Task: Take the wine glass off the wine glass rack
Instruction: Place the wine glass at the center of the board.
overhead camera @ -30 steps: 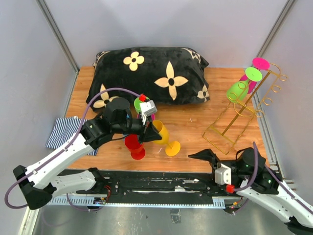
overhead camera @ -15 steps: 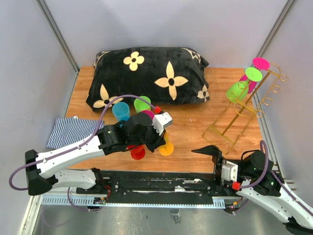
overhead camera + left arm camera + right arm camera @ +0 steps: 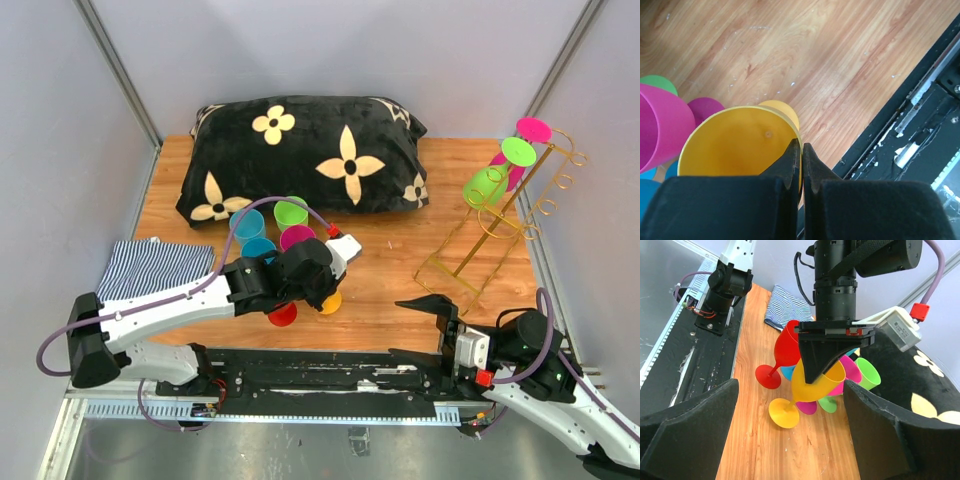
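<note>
Between the tips of the left claw point(image 3: 800, 147): rim of the yellow wine glass point(image 3: 735, 145), clamped shut, glass tilted, magenta glass point(image 3: 662, 127) just beside. Right claw point(image 3: 425, 305) gapes empty; wine glass rack point(image 3: 490, 225) sits well beyond it, green wine glass point(image 3: 487, 185) hung on its rails. Reads as set-down step. Next: level foot on counter point(image 3: 840, 60), release, keep right claw parked.
</note>
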